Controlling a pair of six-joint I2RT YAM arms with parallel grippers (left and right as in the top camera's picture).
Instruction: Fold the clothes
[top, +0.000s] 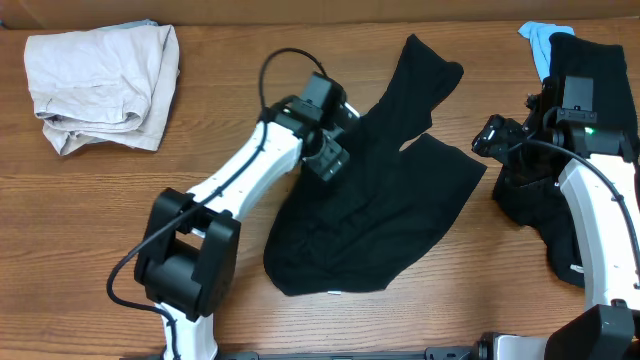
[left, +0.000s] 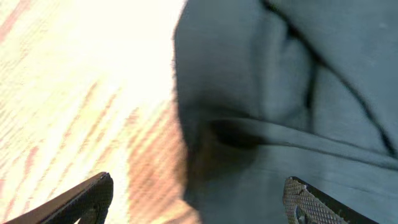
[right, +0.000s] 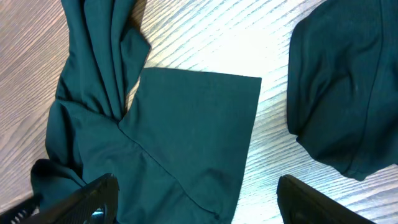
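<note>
Black fingertips (left: 93, 191) of the left gripper (left: 199, 202) sit in the bottom corners of its wrist view. They are spread wide with nothing between them. One hangs over bare wood and the other over dark cloth, so the jaws straddle the edge of the black shirt (left: 298, 93), which has a deep fold running across it there.

From above, that gripper is low over the shirt's upper left edge. The shirt lies loose and rumpled in the middle of the table (top: 90, 220), with one long part stretching toward the far edge and the broad body toward the near side.

The right gripper (top: 492, 138) is just off the shirt's right side. Its own camera shows the fingers far apart and empty, above a squared flap of the shirt that lies flat on the wood.

Beside that, under the right arm, a second shirt (top: 540, 200) is bunched in a dark heap, apart from the first with bare wood between them. At its far end a blue piece (top: 538, 36) peeks out, touching the heap.

A beige garment (top: 100, 85) lies crumpled in the far left corner, well apart from everything else
</note>
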